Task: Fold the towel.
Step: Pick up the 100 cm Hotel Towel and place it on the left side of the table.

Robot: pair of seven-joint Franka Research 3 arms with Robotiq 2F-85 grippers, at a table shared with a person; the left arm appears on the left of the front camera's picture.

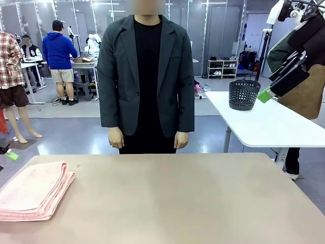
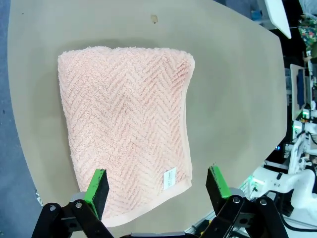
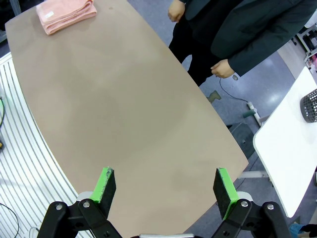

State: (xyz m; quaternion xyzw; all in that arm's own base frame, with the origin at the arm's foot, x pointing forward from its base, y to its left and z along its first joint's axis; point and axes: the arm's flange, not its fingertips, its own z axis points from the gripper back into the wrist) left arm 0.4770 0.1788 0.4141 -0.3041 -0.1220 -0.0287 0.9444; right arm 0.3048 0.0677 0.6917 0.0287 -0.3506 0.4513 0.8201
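The towel point(image 1: 33, 190) is salmon pink and lies folded into a thick stack at the left end of the tan table point(image 1: 177, 203). From above, the towel point(image 2: 126, 124) shows its herringbone weave and a small white label point(image 2: 169, 177) by the hem. My left gripper point(image 2: 157, 191) hovers open above its near edge, touching nothing. One green fingertip point(image 1: 11, 156) pokes in at the picture's left edge. My right gripper point(image 1: 271, 85) hangs open high at the right, well clear of the table. In its own view the right gripper point(image 3: 166, 191) is empty, and the towel point(image 3: 67, 14) lies far off.
A person in a dark jacket point(image 1: 147, 76) stands at the far edge with both hands point(image 3: 225, 68) down at the sides. A white side table point(image 1: 269, 124) at the back right carries a dark basket point(image 1: 244, 94).
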